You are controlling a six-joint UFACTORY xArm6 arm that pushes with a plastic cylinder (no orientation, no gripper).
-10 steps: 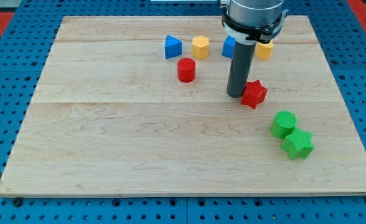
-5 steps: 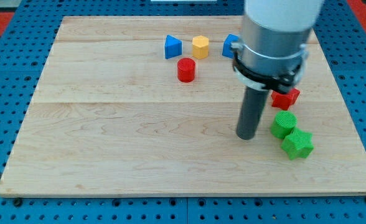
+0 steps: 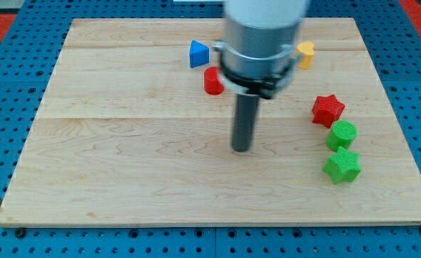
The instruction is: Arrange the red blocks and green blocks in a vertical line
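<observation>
My tip (image 3: 241, 149) rests on the board near the middle, well left of the green blocks. A red star block (image 3: 328, 109) lies at the view's right. Just below it sits a green cylinder (image 3: 341, 134), and below that a green star block (image 3: 341, 166). These three form a rough top-to-bottom line. A red cylinder (image 3: 212, 81) stands apart at the upper middle, partly behind the arm, up and left of my tip.
A blue triangular block (image 3: 198, 54) lies near the view's top, left of the arm. A yellow block (image 3: 306, 54) shows at the top right of the arm. The arm's body hides other blocks behind it. The wooden board (image 3: 124, 143) sits on a blue pegboard.
My tip moved beside the green cylinder, then swept left to the board's middle. The red star moved right and the green cylinder shifted right, under the star.
</observation>
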